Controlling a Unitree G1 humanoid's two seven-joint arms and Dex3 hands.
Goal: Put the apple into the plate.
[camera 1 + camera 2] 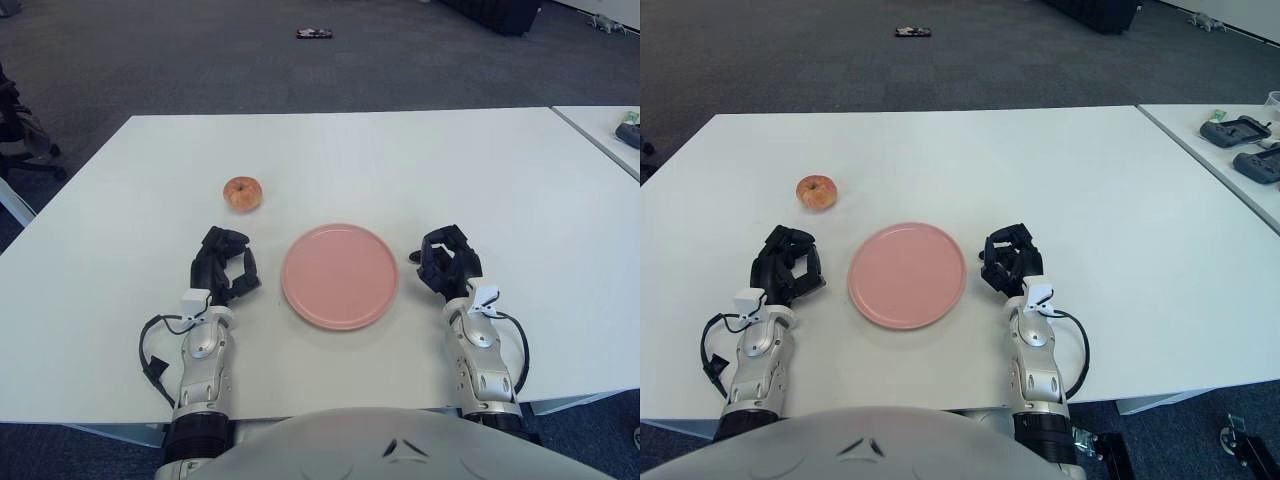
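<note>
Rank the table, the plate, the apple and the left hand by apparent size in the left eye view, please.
1. table
2. plate
3. left hand
4. apple, which lies farther from the camera, so its true size against the hand is unsure.

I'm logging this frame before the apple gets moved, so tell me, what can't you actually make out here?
- Apple: its far side and underside face away in both views.
- Left hand and right hand: the palms are hidden by the curled fingers.
- Small dark object on the floor: too small to identify.
- Devices on the neighbouring table: cut off by the right edge.
</note>
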